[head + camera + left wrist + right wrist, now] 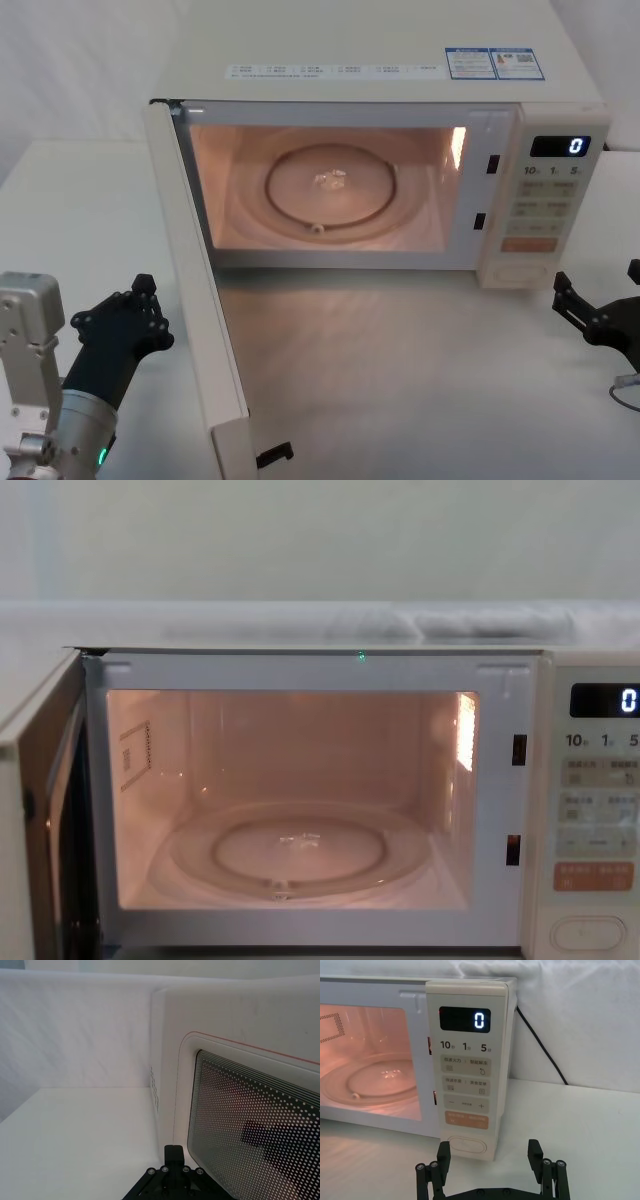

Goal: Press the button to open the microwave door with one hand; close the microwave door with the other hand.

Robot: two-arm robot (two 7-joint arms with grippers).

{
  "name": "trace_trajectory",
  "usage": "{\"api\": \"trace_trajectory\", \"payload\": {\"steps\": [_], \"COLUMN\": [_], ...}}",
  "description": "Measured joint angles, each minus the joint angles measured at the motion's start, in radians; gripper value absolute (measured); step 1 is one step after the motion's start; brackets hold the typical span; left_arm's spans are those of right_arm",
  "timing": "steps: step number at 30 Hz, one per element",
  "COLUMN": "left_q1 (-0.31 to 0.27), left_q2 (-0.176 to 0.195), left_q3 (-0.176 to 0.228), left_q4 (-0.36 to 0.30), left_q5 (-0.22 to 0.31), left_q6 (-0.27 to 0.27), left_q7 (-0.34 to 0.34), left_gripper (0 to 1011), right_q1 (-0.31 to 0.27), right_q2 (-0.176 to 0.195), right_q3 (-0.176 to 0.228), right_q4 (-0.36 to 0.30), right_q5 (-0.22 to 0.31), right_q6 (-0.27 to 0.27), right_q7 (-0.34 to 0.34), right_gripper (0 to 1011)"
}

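The door (40,810) swings out left of the microwave (400,60), so the chest view gives it edge-on and cropped, and the left wrist view shows just part of its window, the logo out of sight. The small print on the panel keys above the button (466,1146) is too fine to read. Right of the microwave, the right gripper (600,310) is cut by the head view's edge; the left gripper (173,1160) shows plainly.

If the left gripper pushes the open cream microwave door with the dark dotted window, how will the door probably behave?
The cream microwave door will likely swing stiffly as one rigid panel, since it stands open, hinged at the oven's left edge. Its smooth face may let the black left gripper slide sideways. The white microwave body looks bulky, so it probably stays put.
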Motion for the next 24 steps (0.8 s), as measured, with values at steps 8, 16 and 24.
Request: {"api": "trace_trajectory", "payload": {"steps": [8, 16, 24], "left_q1": [0.000, 0.045, 0.090], "left_q2": [0.000, 0.048, 0.121], "left_q3": [0.000, -0.076, -0.169], "left_q4": [0.000, -0.027, -0.078], "left_q5": [0.000, -0.093, -0.204], "left_q6": [0.000, 0.020, 0.051], "left_q7": [0.000, -0.122, -0.234], "left_gripper": [0, 0, 0], "right_q1": [0.000, 0.000, 0.000], "right_q2": [0.000, 0.000, 0.000], "right_q3": [0.000, 0.000, 0.000], "right_q4": [0.000, 0.000, 0.000], "right_q5": [0.000, 0.000, 0.000], "right_q6": [0.000, 0.000, 0.000], "right_q7": [0.000, 0.000, 0.000], "right_gripper": [1002, 1002, 1002]}}
